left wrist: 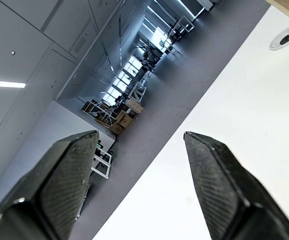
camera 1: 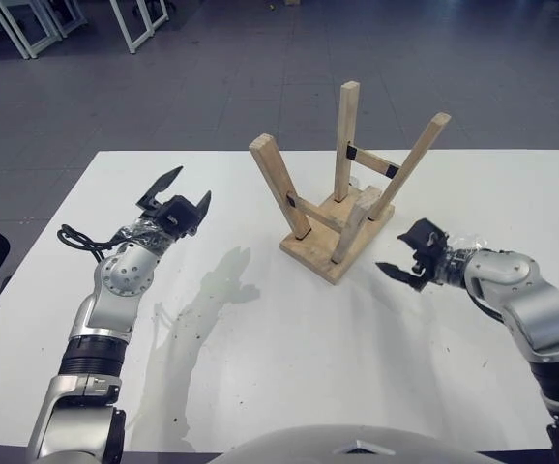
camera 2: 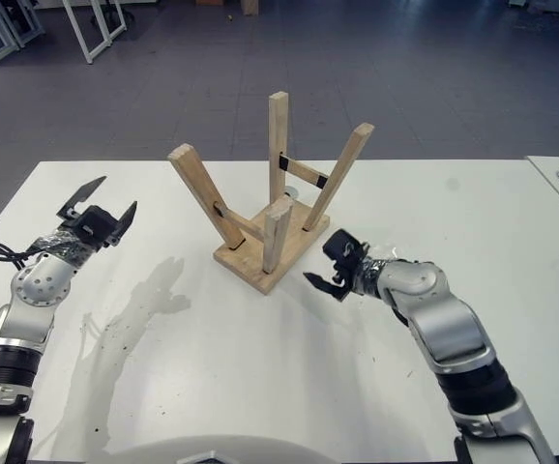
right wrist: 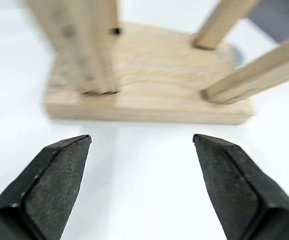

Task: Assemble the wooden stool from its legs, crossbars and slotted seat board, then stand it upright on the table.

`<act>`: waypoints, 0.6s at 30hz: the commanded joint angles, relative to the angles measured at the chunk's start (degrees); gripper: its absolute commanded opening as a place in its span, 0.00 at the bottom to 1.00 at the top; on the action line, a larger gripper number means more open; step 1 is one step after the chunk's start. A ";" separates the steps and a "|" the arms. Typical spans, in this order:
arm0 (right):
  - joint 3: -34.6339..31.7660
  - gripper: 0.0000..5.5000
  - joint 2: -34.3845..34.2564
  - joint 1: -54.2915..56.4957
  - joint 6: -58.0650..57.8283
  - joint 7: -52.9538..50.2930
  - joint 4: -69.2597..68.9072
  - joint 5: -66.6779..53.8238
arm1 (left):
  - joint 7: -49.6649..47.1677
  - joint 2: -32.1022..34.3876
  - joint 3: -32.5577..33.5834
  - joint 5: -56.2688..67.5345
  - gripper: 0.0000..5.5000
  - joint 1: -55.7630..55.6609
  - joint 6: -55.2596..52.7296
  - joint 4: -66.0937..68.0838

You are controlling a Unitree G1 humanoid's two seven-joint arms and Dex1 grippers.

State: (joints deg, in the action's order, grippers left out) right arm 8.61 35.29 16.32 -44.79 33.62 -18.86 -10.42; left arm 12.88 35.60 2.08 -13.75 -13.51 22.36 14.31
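Stool (camera 1: 344,184) rests inverted on table (camera 1: 260,367) (right claw (camera 1: 393,253) gaping just beside).

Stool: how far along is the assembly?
Done: legs sit in the seat board, crossbars join the legs. In hand: nothing; left end effector and right end effector are open. Left: the stool rests seat-down on the table; stand it upright.

Nothing can be read here: no words, numbers, labels or signs. The upturned pale wooden stool (camera 1: 326,255) bears only small black patches at its joints, too small to make out, and the white bench (camera 1: 260,338) carries no print.
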 commanded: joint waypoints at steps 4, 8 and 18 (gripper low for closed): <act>3.75 0.69 -12.51 9.08 1.02 -3.50 -0.70 -1.46 | -0.41 0.36 5.63 5.90 0.58 -13.69 -6.75 -12.27; 5.89 0.69 -18.36 9.57 -1.78 -1.15 -12.38 -9.61 | 1.45 -0.11 6.28 8.90 0.58 -17.08 -10.38 -13.03; -6.19 0.69 -13.81 12.27 -11.12 -1.11 -23.41 -23.35 | 18.78 1.27 10.56 30.54 0.58 -19.08 -18.64 -10.56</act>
State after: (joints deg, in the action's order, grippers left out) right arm 4.89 21.30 26.09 -53.48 33.04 -39.89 -30.37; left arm 27.55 36.05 11.55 12.23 -30.50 6.35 3.57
